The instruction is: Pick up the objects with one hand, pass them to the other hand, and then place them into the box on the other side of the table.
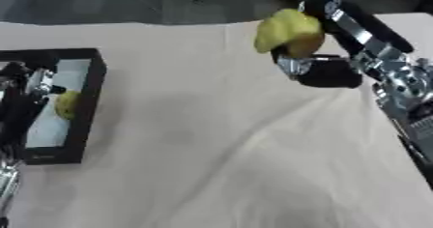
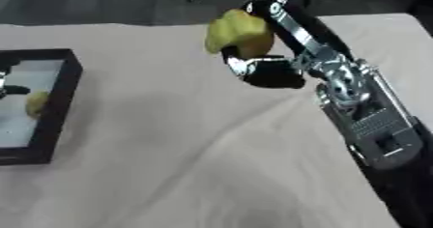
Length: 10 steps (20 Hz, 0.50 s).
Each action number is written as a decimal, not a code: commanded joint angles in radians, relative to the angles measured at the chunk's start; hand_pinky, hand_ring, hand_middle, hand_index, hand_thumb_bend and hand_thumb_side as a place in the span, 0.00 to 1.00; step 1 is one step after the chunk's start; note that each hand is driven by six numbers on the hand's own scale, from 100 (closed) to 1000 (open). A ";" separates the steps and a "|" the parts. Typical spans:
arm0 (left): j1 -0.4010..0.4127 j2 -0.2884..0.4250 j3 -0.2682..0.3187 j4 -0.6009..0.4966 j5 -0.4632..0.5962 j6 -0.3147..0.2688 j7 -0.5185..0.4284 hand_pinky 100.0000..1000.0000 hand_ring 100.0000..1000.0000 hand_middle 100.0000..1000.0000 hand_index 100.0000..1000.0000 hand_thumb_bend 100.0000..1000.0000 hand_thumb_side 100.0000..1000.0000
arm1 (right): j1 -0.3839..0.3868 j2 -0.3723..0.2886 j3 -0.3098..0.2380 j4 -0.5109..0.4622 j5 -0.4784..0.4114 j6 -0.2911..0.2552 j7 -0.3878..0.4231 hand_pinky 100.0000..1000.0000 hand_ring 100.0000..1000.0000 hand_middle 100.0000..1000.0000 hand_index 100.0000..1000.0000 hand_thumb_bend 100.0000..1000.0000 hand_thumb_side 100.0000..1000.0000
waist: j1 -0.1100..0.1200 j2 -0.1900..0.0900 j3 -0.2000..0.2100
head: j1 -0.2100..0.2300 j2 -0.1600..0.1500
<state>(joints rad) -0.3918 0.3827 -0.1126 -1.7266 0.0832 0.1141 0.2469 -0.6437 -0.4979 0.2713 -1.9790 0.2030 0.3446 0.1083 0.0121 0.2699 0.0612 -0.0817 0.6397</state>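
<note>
Right hand [image 2: 269,72] at 1 o'clock, fingers curled round yellow object [image 2: 239,33], raised off tabletop [image 2: 194,145] for handover. Left hand [image 1: 25,96] over box [image 1: 89,106], 9 o'clock; fingers unclear.

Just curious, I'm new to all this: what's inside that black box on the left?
Inside the black box lies one small yellow object on a pale floor. In the left eye view the left robot hand covers part of the inside, so anything beneath it is hidden.

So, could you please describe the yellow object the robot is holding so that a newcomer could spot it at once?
Start at the right arm coming in over the beige tablecloth. Its right hand holds the yellow object, lumpy and rounded, up above the cloth. The other yellow item is smaller and lies inside the black box at left.
</note>
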 commanded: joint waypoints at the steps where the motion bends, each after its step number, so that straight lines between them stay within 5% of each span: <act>1: -0.021 0.002 -0.012 0.018 -0.024 -0.028 -0.034 0.59 0.97 0.72 0.79 0.32 0.48 | -0.021 0.002 0.008 -0.021 -0.055 0.009 -0.048 0.66 0.61 0.36 0.53 0.00 0.00 | 0.013 -0.014 -0.002 | -0.003 -0.008; 6: -0.040 -0.017 -0.052 0.033 -0.117 -0.101 -0.108 0.60 0.96 0.72 0.78 0.40 0.42 | -0.040 0.024 0.038 -0.021 -0.088 0.004 -0.034 0.66 0.62 0.37 0.53 0.00 0.00 | 0.013 -0.015 -0.003 | -0.001 -0.004; 7: -0.044 -0.021 -0.059 0.033 -0.129 -0.113 -0.117 0.60 0.96 0.72 0.79 0.67 0.32 | -0.044 0.030 0.042 -0.021 -0.094 0.003 -0.030 0.67 0.62 0.36 0.53 0.00 0.00 | 0.013 -0.015 -0.003 | -0.001 -0.003; 8: -0.050 -0.026 -0.069 0.033 -0.144 -0.126 -0.128 0.60 0.96 0.72 0.79 0.40 0.41 | -0.049 0.037 0.047 -0.021 -0.102 0.002 -0.025 0.67 0.62 0.36 0.53 0.00 0.00 | 0.013 -0.016 -0.003 | 0.000 -0.002; 10: -0.062 -0.038 -0.086 0.031 -0.173 -0.145 -0.145 0.60 0.95 0.73 0.79 0.40 0.41 | -0.058 0.049 0.057 -0.021 -0.113 0.006 -0.013 0.68 0.63 0.37 0.54 0.00 0.00 | 0.013 -0.017 -0.003 | 0.003 -0.001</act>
<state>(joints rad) -0.4395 0.3397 -0.1931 -1.6853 -0.0702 -0.0156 0.1118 -0.6835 -0.4469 0.3291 -1.9791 0.1012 0.3507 0.0891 0.0121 0.2699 0.0578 -0.0802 0.6399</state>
